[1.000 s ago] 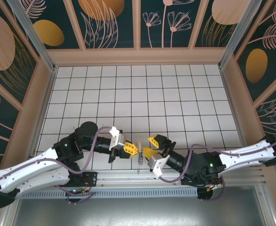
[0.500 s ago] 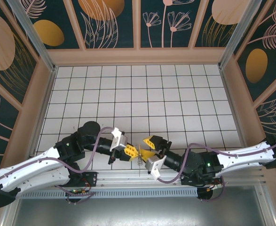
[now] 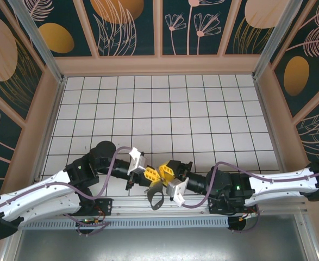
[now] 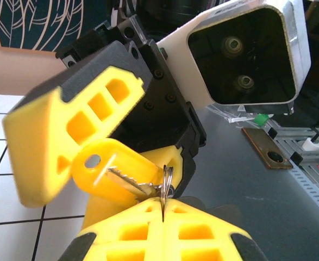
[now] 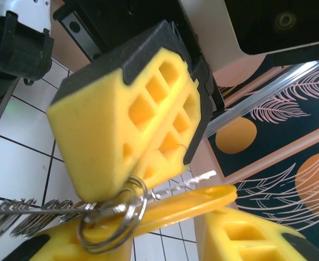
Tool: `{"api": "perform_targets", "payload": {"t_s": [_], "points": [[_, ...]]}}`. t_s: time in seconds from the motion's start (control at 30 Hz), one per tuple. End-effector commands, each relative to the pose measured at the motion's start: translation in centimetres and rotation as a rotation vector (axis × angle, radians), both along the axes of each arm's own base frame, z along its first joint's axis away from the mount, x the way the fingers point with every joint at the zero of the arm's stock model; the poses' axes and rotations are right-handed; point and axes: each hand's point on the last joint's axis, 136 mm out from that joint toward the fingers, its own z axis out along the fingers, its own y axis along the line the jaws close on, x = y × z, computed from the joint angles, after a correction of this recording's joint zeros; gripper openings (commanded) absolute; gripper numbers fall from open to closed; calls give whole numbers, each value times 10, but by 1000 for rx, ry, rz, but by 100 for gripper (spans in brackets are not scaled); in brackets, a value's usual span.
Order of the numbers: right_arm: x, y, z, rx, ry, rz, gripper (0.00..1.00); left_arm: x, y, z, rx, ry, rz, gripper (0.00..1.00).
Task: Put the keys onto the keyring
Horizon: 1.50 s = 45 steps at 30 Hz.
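From above, the left gripper [image 3: 151,174] and right gripper [image 3: 166,170] are seen tip to tip at the table's [image 3: 202,109] six-o'clock edge. From the left wrist, the keyring [image 4: 166,179] is seen pinched in the closed left gripper, a yellow-headed key [image 4: 102,163] at its nine o'clock. From the right wrist, the right gripper's hold on that key cannot be told; threading is judged in hand, and the key must next be aligned with the ring's split.

— What's in the middle?
— The left hand [image 5: 102,185], its yellow pads pressed together on the keyring [image 5: 113,217].
— And hanging from it?
— A silvery chain of wire-like links runs out leftward; a yellow-headed key [image 5: 186,204] lies across the parted fingers of the right hand [image 5: 164,236].
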Motion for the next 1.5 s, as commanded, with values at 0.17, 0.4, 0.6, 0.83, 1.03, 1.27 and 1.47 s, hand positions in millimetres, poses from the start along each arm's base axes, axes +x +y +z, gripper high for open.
{"api": "perform_targets", "payload": {"t_s": [0.17, 0.4, 0.6, 0.83, 1.03, 1.27, 1.47], "points": [[17, -23, 15, 164, 133, -64, 25, 39, -1, 17, -99, -88, 235, 0], [68, -43, 12, 252, 244, -271, 30, 62, -13, 15, -87, -155, 321, 0], [91, -46, 1, 251, 332, -312, 34, 85, -33, 13, -61, -208, 313, 0], [82, -46, -9, 230, 336, -241, 39, 110, -38, 9, -12, -226, 228, 0], [82, -33, -37, 114, 302, -232, 42, 101, -35, 14, 13, -221, 122, 0], [84, -27, -44, 67, 277, -232, 42, 93, -27, 10, 63, -190, 90, 0], [78, -30, -28, 122, 261, -201, 42, 91, -23, 4, 92, -176, 94, 0]]}}
